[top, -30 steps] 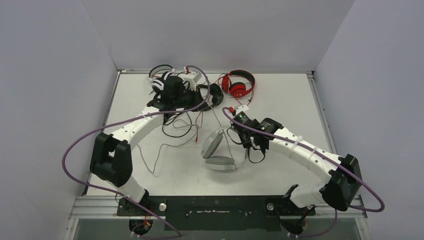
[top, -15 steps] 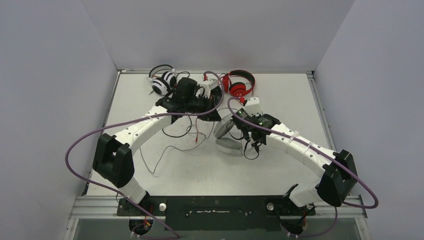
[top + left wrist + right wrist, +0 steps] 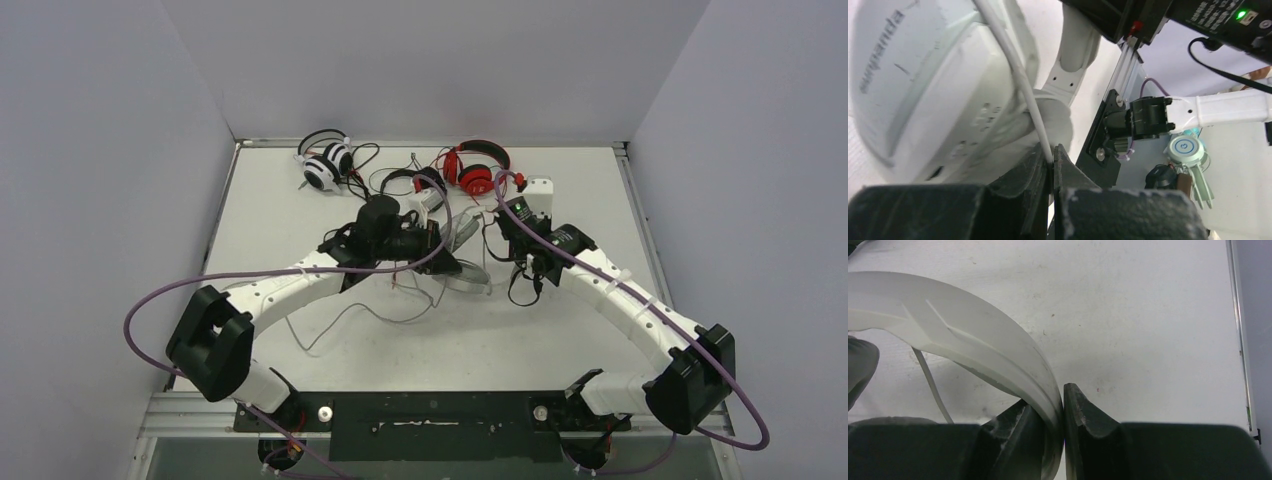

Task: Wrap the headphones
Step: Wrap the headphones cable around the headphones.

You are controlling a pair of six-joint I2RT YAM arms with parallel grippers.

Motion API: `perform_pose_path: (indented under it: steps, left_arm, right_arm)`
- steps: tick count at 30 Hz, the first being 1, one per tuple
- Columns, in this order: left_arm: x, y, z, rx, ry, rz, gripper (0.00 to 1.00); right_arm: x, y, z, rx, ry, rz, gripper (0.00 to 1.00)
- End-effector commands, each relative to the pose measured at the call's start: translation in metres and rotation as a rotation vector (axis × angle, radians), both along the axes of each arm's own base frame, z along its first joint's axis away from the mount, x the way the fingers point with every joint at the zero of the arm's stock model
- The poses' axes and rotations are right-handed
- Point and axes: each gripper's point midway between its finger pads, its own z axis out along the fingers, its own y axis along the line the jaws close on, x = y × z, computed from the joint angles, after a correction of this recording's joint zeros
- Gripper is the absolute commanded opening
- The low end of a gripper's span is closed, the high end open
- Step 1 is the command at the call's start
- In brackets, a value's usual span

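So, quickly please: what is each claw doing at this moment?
Left claw: closed on the thin white cable of the light grey headphones.
Right claw: closed on their headband.

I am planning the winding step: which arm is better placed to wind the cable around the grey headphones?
Probably left: the left fingers pinch the thin white cable, while the right fingers clamp the headband steady.

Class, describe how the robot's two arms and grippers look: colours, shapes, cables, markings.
The left arm and right arm have white rounded links with black joint blocks. A purple cable loops along each. The left gripper and right gripper have black, rough-faced fingers. A green light glows on the right wrist.
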Motion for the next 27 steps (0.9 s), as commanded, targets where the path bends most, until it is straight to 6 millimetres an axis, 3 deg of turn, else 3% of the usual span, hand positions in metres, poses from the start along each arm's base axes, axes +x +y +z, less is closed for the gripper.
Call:
perform_pose_path:
  steps: [1,5,7,10,14,20,27]
  left_arm:
    - [-0.001,-0.009,0.042,-0.147,-0.06,0.047,0.0]
    - [0.029,0.005,0.064,-0.135,-0.096,0.141,0.0]
    - [0.034,0.005,0.079,-0.153,-0.108,0.133,0.0]
    - [0.024,-0.012,0.088,-0.175,-0.109,0.069,0.0]
    - [0.003,-0.034,0.08,-0.216,-0.049,0.018,0.0]
    - [-0.012,-0.043,0.072,-0.271,-0.014,0.016,0.01]
    - [-0.036,-0.058,0.058,-0.306,-0.021,-0.05,0.16]
  right_arm:
    - [0.036,0.025,0.05,0.202,-0.221,-0.05,0.0]
    - [0.032,0.028,0.042,0.192,-0.209,-0.009,0.0]
    - [0.029,0.024,0.037,0.188,-0.209,-0.033,0.0]
    - [0.028,0.019,0.035,0.188,-0.215,-0.065,0.0]
    - [0.03,0.016,0.032,0.18,-0.206,-0.121,0.0]
    - [0.038,0.016,0.03,0.17,-0.202,-0.202,0.0]
    - [0.05,0.035,0.057,0.3,-0.263,-0.182,0.0]
